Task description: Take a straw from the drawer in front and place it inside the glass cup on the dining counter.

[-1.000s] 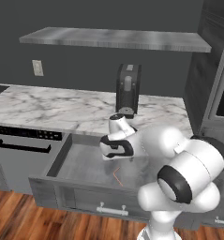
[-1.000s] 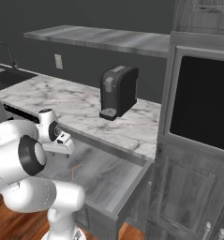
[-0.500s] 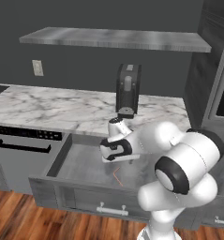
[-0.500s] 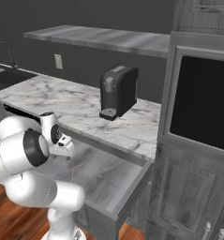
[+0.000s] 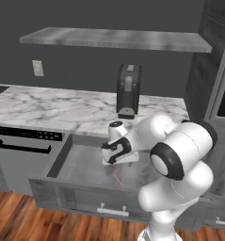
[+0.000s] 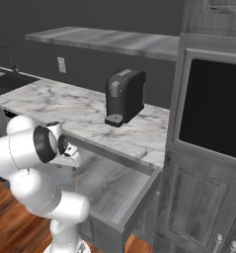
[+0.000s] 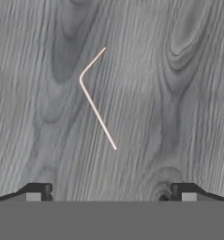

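Observation:
The grey drawer (image 5: 81, 200) stands pulled out below the marble worktop, also seen from the other side (image 6: 132, 205). On its wood-grain floor lies the straw (image 7: 93, 102), thin, pale reddish and bent at one end; it shows as a small line in the left base view (image 5: 117, 176) and the right base view (image 6: 77, 180). My gripper (image 7: 111, 193) hangs over the drawer floor, pointing down, with the straw just ahead of its open fingertips and nothing between them. In the left base view the gripper (image 5: 115, 162) sits just above the straw. The glass cup and the dining counter are out of view.
A dark coffee machine (image 5: 129, 92) stands on the marble worktop (image 5: 52, 110) behind the drawer. A dishwasher panel with a long black handle (image 5: 24, 148) is to the left. A tall oven cabinet (image 6: 208, 148) rises at the right, a shelf (image 5: 114, 38) above.
The hand has sunk a little lower into the drawer and the arm's elbow has swung. The straw lies where it was, and the jaws stay wide.

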Motion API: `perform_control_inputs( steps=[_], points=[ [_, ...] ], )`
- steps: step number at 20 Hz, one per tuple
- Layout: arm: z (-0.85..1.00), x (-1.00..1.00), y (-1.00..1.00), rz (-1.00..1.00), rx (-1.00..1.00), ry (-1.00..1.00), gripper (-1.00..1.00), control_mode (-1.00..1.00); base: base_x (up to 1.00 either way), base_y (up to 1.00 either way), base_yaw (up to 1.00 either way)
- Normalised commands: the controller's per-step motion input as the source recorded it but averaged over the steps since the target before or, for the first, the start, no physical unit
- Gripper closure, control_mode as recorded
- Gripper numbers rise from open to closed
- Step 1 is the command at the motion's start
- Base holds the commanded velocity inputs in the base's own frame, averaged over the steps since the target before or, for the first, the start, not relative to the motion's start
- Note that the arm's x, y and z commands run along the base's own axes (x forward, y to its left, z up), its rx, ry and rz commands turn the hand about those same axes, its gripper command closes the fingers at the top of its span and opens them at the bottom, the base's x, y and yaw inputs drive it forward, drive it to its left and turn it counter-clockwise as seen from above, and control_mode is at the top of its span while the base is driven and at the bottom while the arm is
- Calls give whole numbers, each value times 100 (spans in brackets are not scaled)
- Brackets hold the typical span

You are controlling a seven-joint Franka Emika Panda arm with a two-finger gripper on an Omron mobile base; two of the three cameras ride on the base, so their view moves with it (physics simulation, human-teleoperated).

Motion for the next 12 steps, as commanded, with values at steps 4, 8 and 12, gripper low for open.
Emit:
perform_control_inputs(
  steps=[4, 8, 12],
  points=[
    [-21, 18, 0, 0, 0, 0, -100, -100, 0, 0, 0],
    [-21, 19, 0, 0, 0, 0, -100, -100, 0, 0, 0],
    [-22, 11, 0, 0, 0, 0, -100, -100, 0, 0, 0]
  ],
)
